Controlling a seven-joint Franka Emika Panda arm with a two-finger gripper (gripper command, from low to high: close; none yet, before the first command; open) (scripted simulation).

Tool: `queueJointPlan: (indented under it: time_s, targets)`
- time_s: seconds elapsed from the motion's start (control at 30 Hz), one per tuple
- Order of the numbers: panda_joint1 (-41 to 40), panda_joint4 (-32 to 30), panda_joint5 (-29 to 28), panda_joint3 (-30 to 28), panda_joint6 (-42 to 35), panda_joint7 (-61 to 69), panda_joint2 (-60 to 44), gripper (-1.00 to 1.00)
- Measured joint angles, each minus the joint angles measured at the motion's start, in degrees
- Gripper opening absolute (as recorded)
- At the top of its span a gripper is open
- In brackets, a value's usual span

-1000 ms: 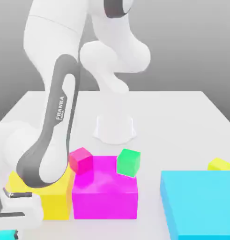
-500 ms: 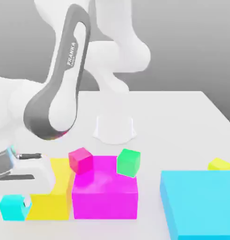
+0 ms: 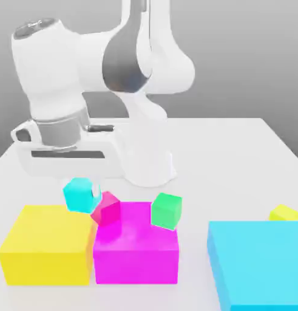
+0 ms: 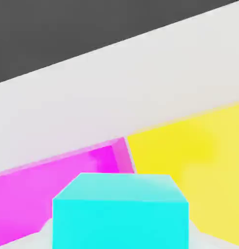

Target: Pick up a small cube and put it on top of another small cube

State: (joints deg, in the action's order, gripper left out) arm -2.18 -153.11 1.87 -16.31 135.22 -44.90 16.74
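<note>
In the exterior view the white arm fills the upper left of the frame, and its gripper hangs left of centre with its jaws clamped on the small cyan cube, which is lifted clear of the table. The cube hangs just above the gap between the big yellow block at lower left and the big magenta block at lower centre, right beside the small pink cube on the magenta block. A small green cube sits tilted on that block's far right corner. A big cyan block fills the lower right, with a small yellow cube behind it. In the hand view the cyan cube sits at bottom centre.
</note>
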Motion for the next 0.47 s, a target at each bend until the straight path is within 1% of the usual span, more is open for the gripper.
queueJointPlan:
  time_s: [0.17,0.23,0.33,0.37,0.47]
  targets:
    - [-4.4,-6.8,-6.3,6.1,-1.8,-11.2,9.7,-1.0]
    - [-4.9,-8.6,-7.1,6.6,1.3,-12.6,8.6,-1.0]
    - [-5.0,-10.6,-7.2,6.6,8.2,-12.8,3.7,-1.0]
    - [-5.0,-11.1,-7.2,6.5,10.2,-12.8,2.2,1.0]
    - [-5.0,-11.1,-7.2,6.5,10.2,-12.8,2.2,1.0]
